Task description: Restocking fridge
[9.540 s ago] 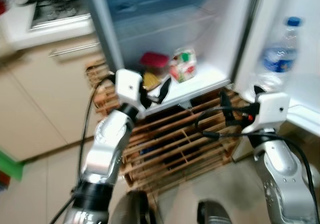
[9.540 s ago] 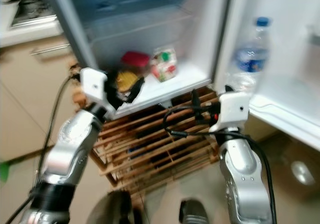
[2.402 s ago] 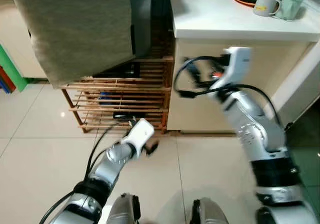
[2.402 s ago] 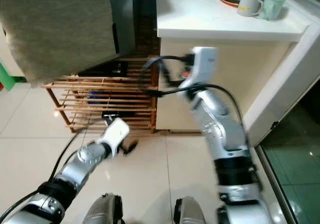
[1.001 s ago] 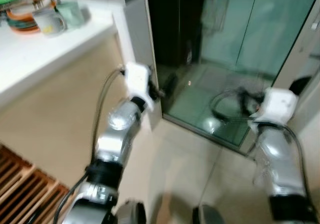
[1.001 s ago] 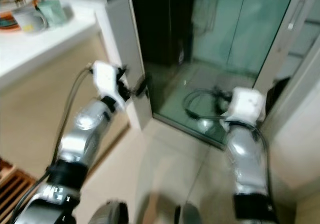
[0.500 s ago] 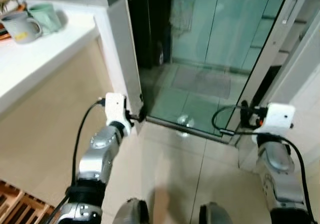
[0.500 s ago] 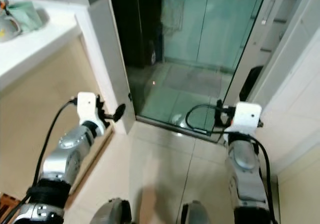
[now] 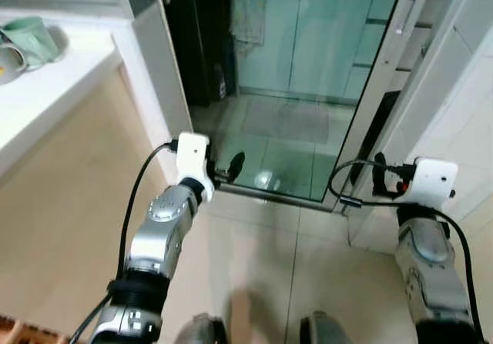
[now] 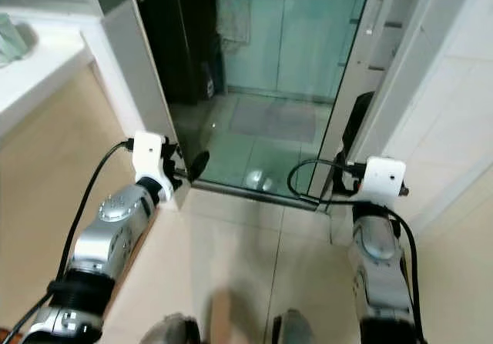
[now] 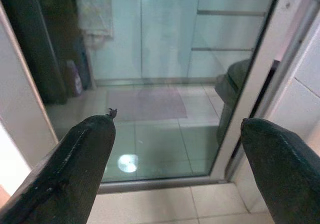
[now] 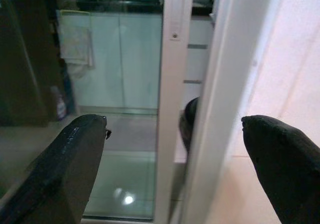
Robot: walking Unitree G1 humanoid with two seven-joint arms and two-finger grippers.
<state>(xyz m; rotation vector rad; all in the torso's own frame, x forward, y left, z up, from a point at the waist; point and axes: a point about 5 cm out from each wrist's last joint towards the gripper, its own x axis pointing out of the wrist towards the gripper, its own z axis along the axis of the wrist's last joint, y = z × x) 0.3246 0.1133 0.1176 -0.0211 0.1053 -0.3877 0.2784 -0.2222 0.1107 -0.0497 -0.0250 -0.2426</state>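
Observation:
I face a glass sliding door [image 9: 296, 67] set in a white frame [image 9: 389, 82]. My left gripper [image 11: 177, 126] is raised in front of the door's lower part. It is open and its black fingers [image 11: 75, 169] hold nothing. My right gripper [image 12: 175, 124] is held up near the white door frame [image 12: 172, 83]. It too is open and empty, and a looped black cable [image 9: 347, 190] hangs beside its white wrist block [image 9: 433, 181].
A white counter [image 9: 54, 90] with a green mug [image 9: 31, 40] runs along my left, above a beige cabinet side [image 9: 69, 228]. Behind the glass lie a mat [image 11: 145, 103] and a dark bin [image 11: 235, 78]. A white tiled wall [image 9: 470, 105] stands at the right. Beige floor tiles [image 9: 262, 259] lie ahead.
The whole view has swung right: the counter and mugs slid to the left edge and the glass door is now centred. Both grippers stay raised, open and empty.

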